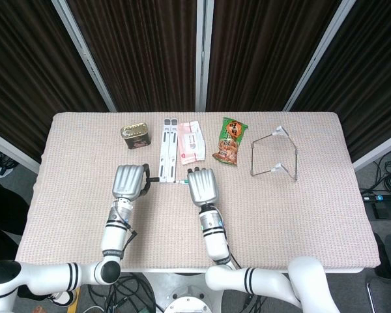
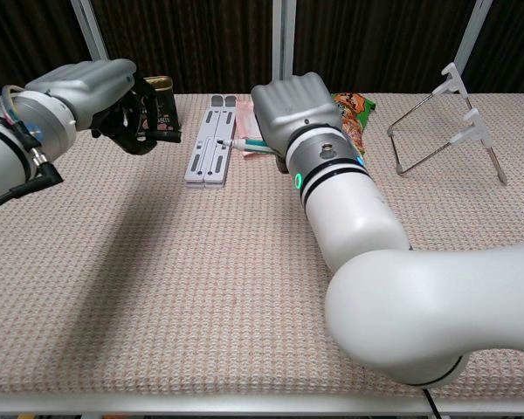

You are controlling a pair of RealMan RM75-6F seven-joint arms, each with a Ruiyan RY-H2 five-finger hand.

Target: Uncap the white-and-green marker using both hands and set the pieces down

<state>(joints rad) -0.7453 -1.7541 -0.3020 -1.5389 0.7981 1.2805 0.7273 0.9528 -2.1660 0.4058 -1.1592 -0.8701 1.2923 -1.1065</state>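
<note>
- The table (image 1: 313, 215) is covered by a beige woven cloth, on which a wire stand (image 1: 275, 155), a snack bag (image 1: 231, 141), a pink packet (image 1: 191, 139), a white folded bracket (image 1: 169, 149) and a small tin (image 1: 136, 136) are laid out; the tin is seen closed, so its contents cannot be told.
- The right hand (image 1: 202, 187) is clamped on the marker body (image 2: 247, 146), which is held above the cloth just beside the bracket.
- The marker body is seen as white with green, its long axis lying roughly level and its bared dark tip pointed toward the left hand.
- The left hand (image 1: 129, 181) is curled around the cap (image 1: 147, 183), a dark piece held well apart from the tip.
</note>
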